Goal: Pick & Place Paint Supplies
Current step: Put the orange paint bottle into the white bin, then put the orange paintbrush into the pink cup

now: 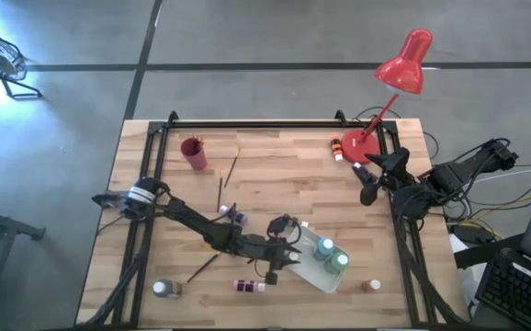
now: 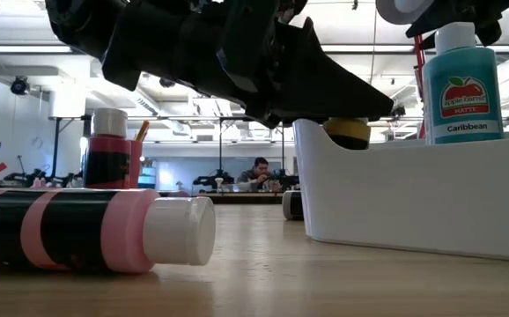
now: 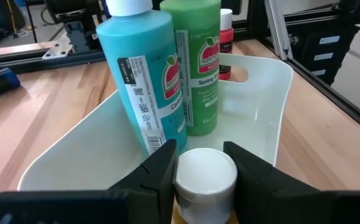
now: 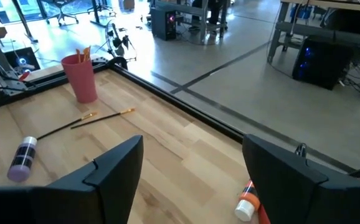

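Note:
My left gripper reaches in from the table's left and is shut on a small yellow bottle with a white cap. It holds the bottle at the left rim of a white bin. A teal bottle and a green bottle stand upright in the bin. My right gripper hangs open in the air at the table's right, near the lamp base, with nothing between its fingers. My left gripper pinches the yellow bottle between its two fingers, at the bottle's top around the white cap. The fingers come nearly level from the table's left, tipped slightly down. The bottle's yellow body is down inside the bin, its lower part hidden behind the bin's wall.
A red cup with brushes stands far left, with loose brushes and a purple bottle nearby. A pink-and-black bottle lies near the front edge. A clear bottle, a brown bottle and a red lamp are also here.

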